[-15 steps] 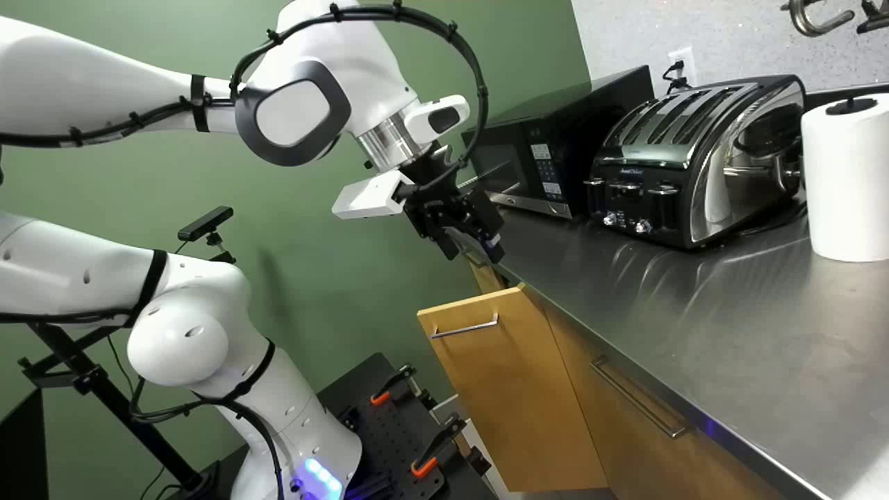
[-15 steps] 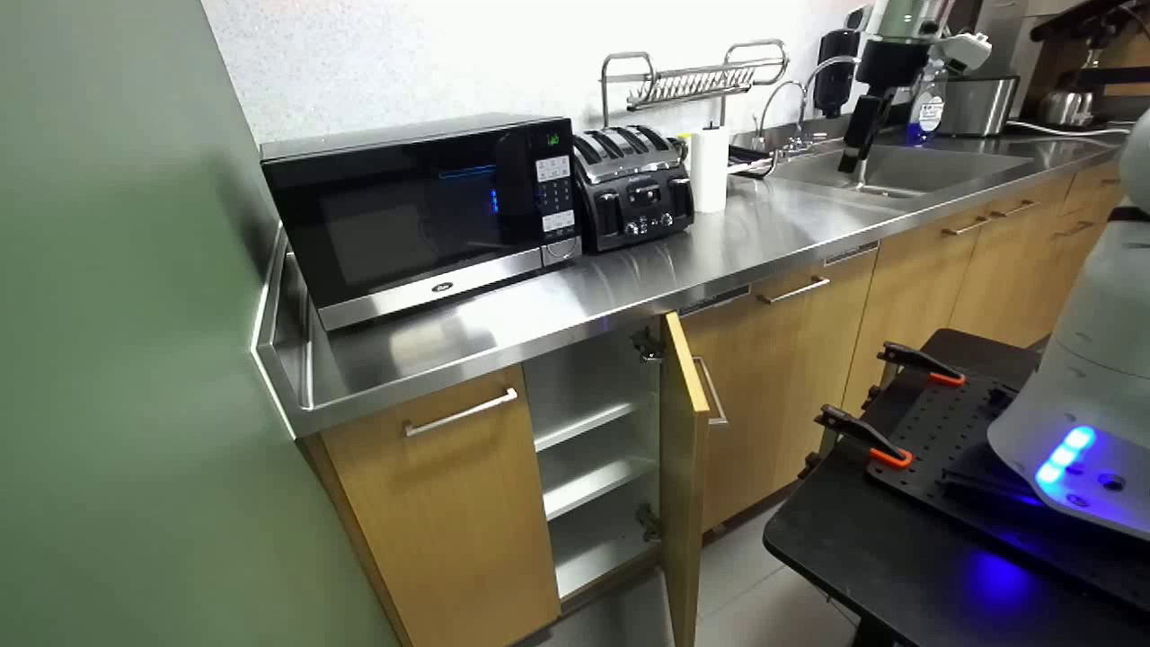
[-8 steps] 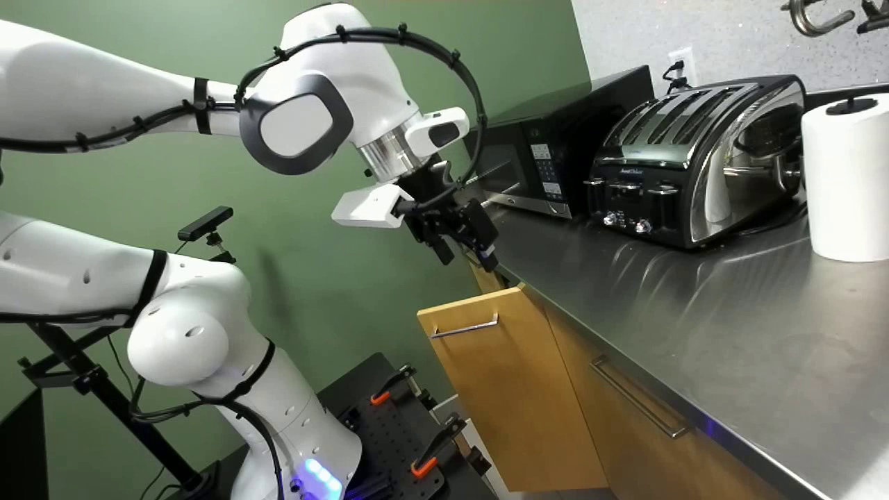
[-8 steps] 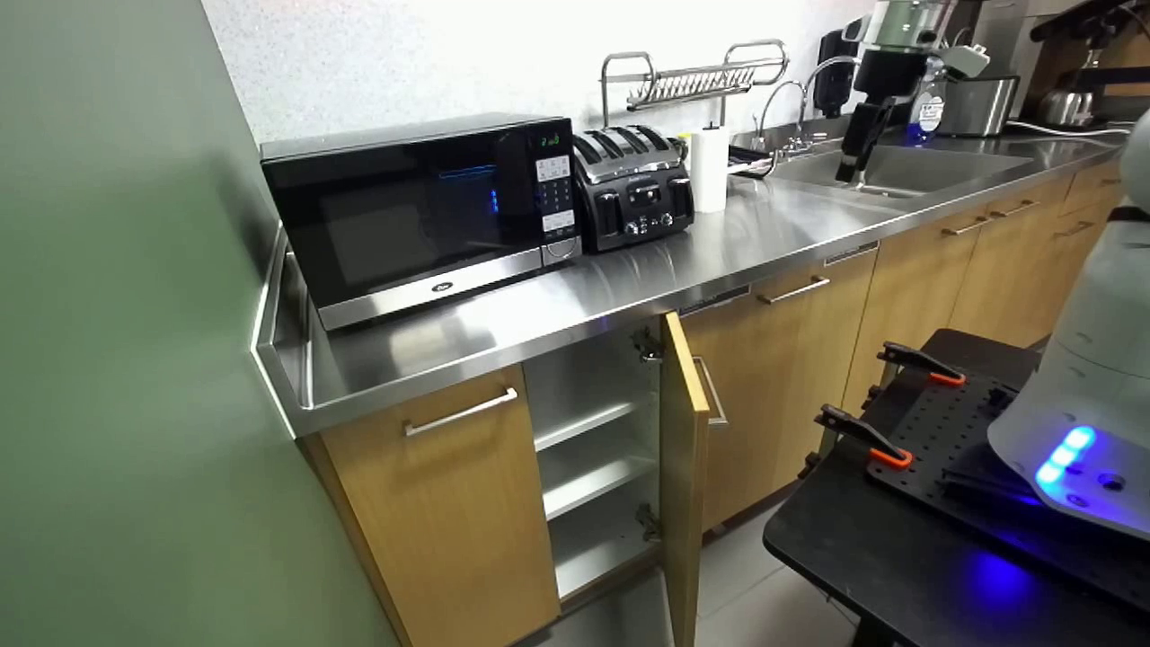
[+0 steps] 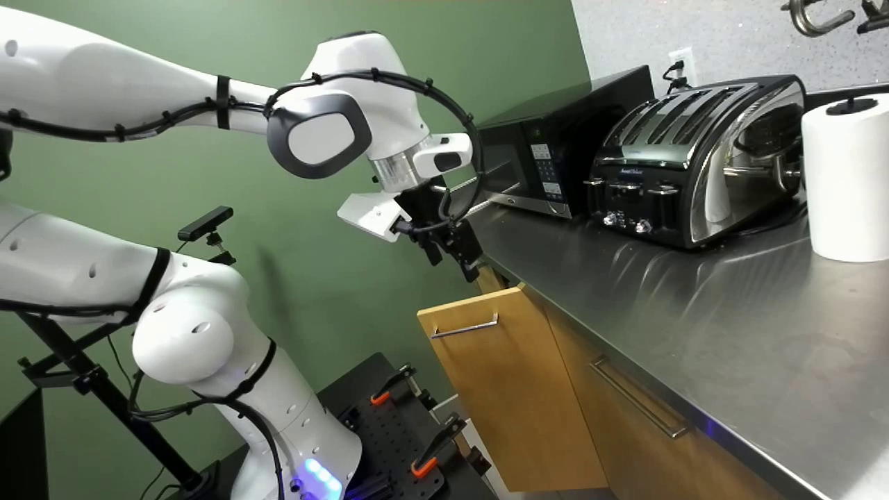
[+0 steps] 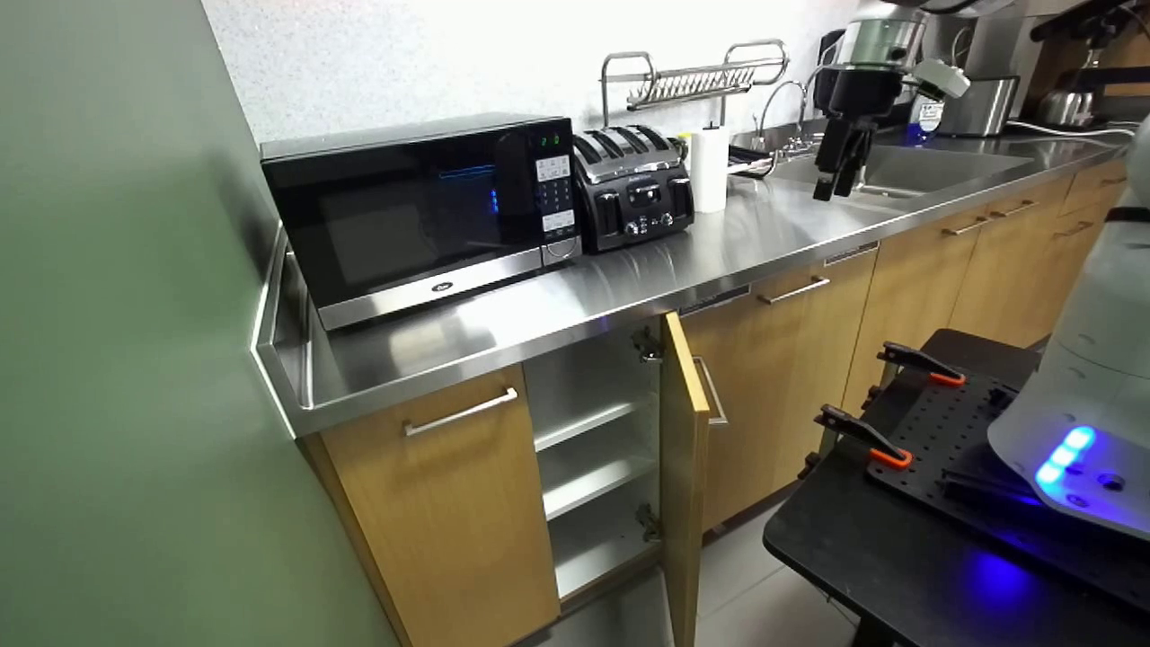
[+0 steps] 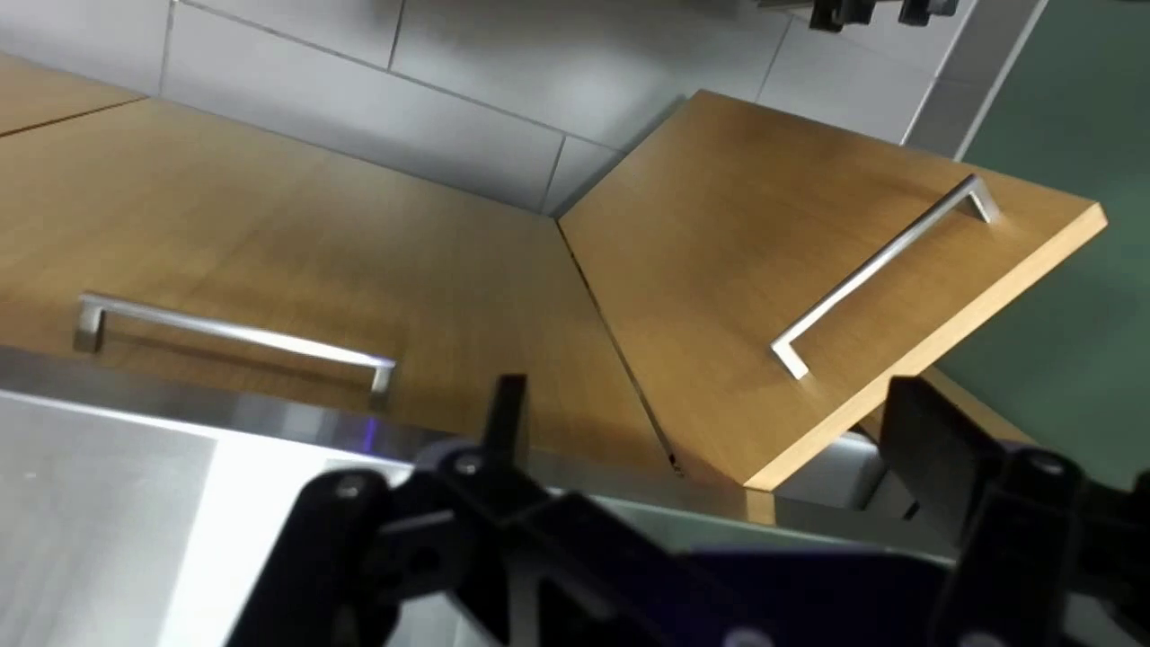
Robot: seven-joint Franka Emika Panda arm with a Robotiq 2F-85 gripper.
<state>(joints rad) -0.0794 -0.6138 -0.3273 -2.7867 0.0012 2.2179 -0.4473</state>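
Your fingers (image 7: 930, 440) stand wide apart with nothing between them, tipped downward so that, it seems, they face the cabinet fronts (image 7: 269, 243). In the wrist view the open cabinet door (image 7: 782, 252) lies at one o'clock of the gap; its bar handle (image 7: 876, 262), apart from the fingers, sits on the outer face, probably where a pull best swings the door on its hinges (image 6: 649, 521) and bares the shelves (image 6: 584, 429). The neighbouring handle (image 7: 234, 334) is at nine o'clock, the steel bench (image 7: 81, 512) between eight and nine. In an exterior view, the microwave (image 6: 431, 216) has the toaster (image 6: 633, 193) at three o'clock, front outward, presumably for easy reach; the paper roll (image 6: 710, 171) stands upright just beyond. Clamps (image 6: 858, 431) likely pin the perforated plate (image 6: 943, 422) under your arm's base (image 6: 1069, 395) against shifting.
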